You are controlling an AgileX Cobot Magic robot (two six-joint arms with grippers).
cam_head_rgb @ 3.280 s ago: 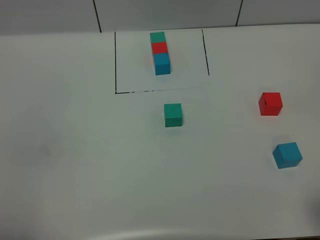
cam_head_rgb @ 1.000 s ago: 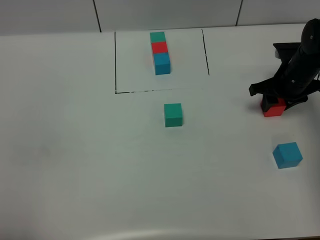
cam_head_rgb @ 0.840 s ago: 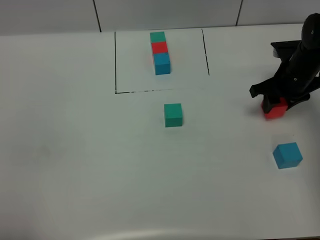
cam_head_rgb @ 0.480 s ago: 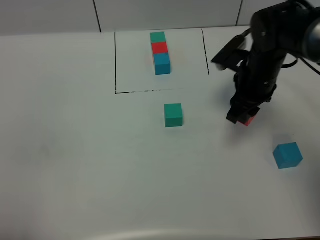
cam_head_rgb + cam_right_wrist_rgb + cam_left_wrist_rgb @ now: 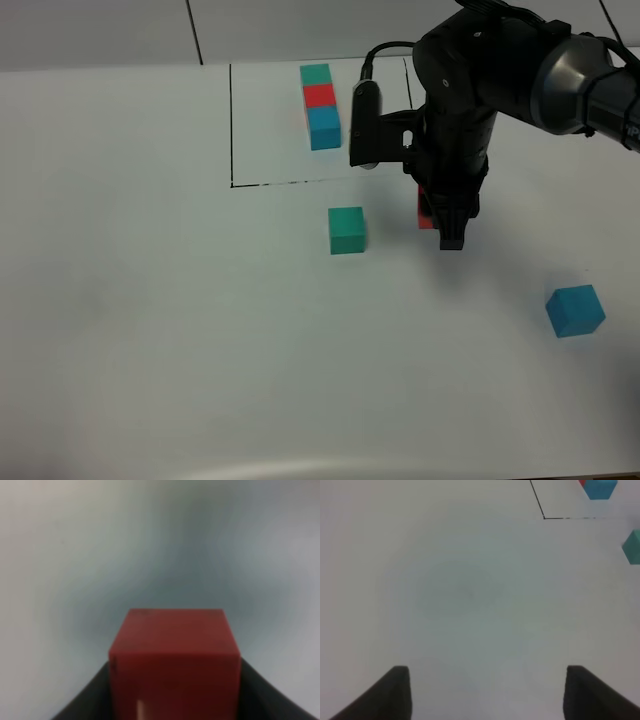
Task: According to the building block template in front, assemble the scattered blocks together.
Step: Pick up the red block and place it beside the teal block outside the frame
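The building block template [image 5: 320,100] is a green, red and blue row inside a black-lined frame at the back. The loose green block [image 5: 346,230] sits just in front of the frame. The loose blue block [image 5: 574,310] lies at the right. My right gripper [image 5: 438,222] is shut on the loose red block [image 5: 424,212], to the right of the green block; I cannot tell whether it touches the table. The right wrist view shows the red block [image 5: 175,660] between the dark fingers [image 5: 85,702]. My left gripper [image 5: 487,700] is open and empty over bare table.
The white table [image 5: 160,300] stretches to the left and front. The left wrist view shows the frame's corner line [image 5: 543,516], the template's blue cube [image 5: 600,487] and the loose green block [image 5: 633,546] at its edge. The right arm [image 5: 480,80] reaches over the frame's right line.
My right arm came in, closed on the red block at the right, and carried it left to just right of the green block. The green and blue blocks have not moved.
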